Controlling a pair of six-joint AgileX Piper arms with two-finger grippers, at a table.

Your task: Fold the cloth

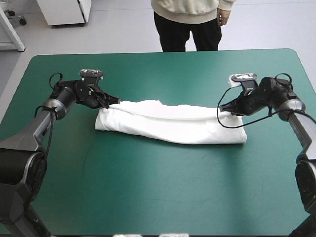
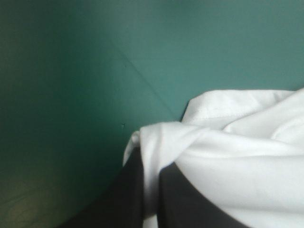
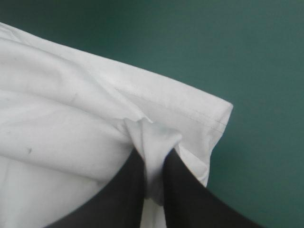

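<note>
1. The left gripper [image 1: 115, 100] sits low over the left half of the table [image 1: 44, 64], at the left end of the T-shirt [image 1: 168, 123].
2. In the left wrist view, its black fingers [image 2: 126, 199] are pressed almost together and pinch a fold of the white cloth. More of the cloth drapes over one finger and spreads ahead of the gripper.
3. The T-shirt lies folded into a long, narrow band across the middle of the table, flat on the teal-green cover [image 1: 148, 187]. It runs from one gripper to the other.
4. The band slants a little, its right end lying somewhat nearer the near edge of the table than its left end. A soft ridge runs along its length.
5. The right gripper [image 1: 232, 111] rests at the right end of the T-shirt, on its far corner.
6. In the right wrist view, this gripper's fingers [image 3: 118, 194] are also drawn almost together, pinching a small tuck of cloth. The tuck sits just inside a stitched hem [image 3: 190, 111] at the corner of the shirt, with bare cover beyond it.
</note>
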